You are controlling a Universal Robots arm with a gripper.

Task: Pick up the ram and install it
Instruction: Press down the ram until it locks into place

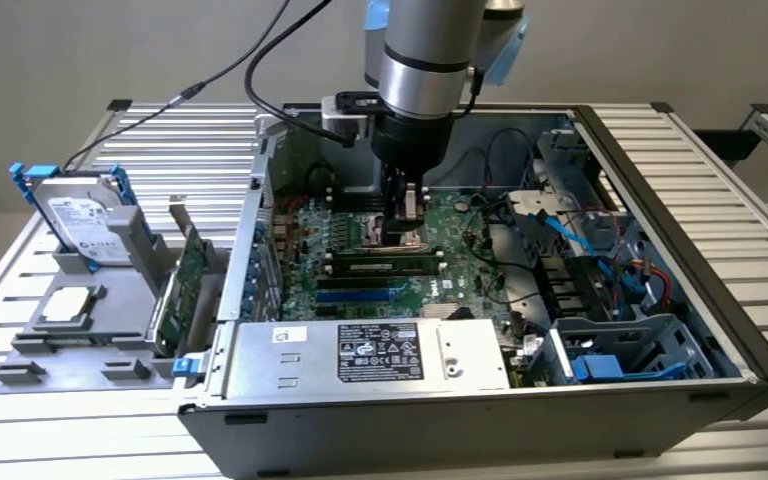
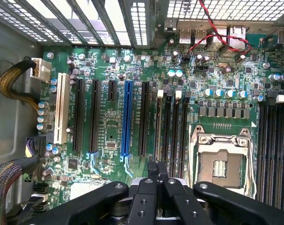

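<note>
Case (image 1: 704,330): open on the surface (image 1: 77,440), motherboard (image 2: 113,126) inside.
Ram (image 1: 384,266): seated in a slot, just nearer than my end effector.
End effector (image 2: 157,169): fingers together, empty, above the motherboard slots.

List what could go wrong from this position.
1. The gripper is shut low over the memory slots. Pushing down off-line could crack a slot or its white latch.
2. The open CPU socket lies right beside the gripper, so a sideways drift might damage it.
</note>
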